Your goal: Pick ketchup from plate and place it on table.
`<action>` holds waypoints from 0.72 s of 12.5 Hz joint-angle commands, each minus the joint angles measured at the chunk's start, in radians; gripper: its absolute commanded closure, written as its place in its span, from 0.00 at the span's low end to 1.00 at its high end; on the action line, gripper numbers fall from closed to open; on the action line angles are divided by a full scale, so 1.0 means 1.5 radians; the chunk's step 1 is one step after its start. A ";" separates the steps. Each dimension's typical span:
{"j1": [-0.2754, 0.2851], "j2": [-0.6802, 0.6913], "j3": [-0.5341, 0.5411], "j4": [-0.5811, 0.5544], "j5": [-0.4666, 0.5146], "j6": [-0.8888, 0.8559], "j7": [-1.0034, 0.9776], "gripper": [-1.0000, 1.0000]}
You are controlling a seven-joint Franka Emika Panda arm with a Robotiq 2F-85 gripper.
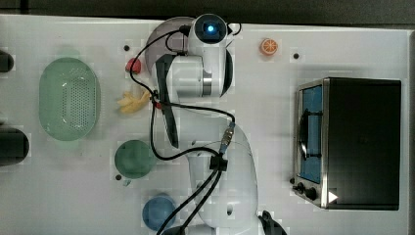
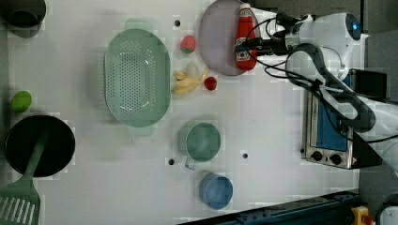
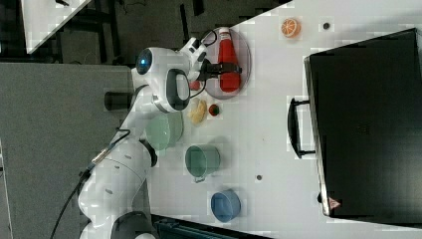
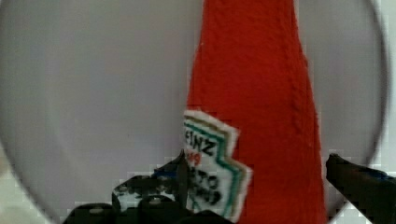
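Gripper (image 4: 254,179): black fingers spread, one on each side of the bottle's lower body, not visibly pressing it.
Ketchup (image 2: 244,40): soft red fabric bottle with a white label, lying flat between the fingers, on the plate.
Plate (image 2: 216,37): large round pale lilac-grey dish, directly beneath the gripper.
Table (image 2: 272,126): white flat top, surrounding the plate.

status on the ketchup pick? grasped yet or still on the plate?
Done: the gripper is down at the ketchup, one of its fingers on each side of the bottle's body. In hand: the grasp itself; the fingers look open, with a gap at the bottle, so no closure yet. Left: close, lift the ketchup off the plate, and set it on the table.
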 commanded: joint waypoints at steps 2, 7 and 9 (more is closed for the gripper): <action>0.006 0.015 -0.002 0.020 -0.013 0.042 -0.028 0.00; 0.008 0.017 -0.008 0.022 -0.013 0.040 -0.028 0.40; 0.008 0.012 -0.006 0.025 -0.013 0.040 -0.026 0.40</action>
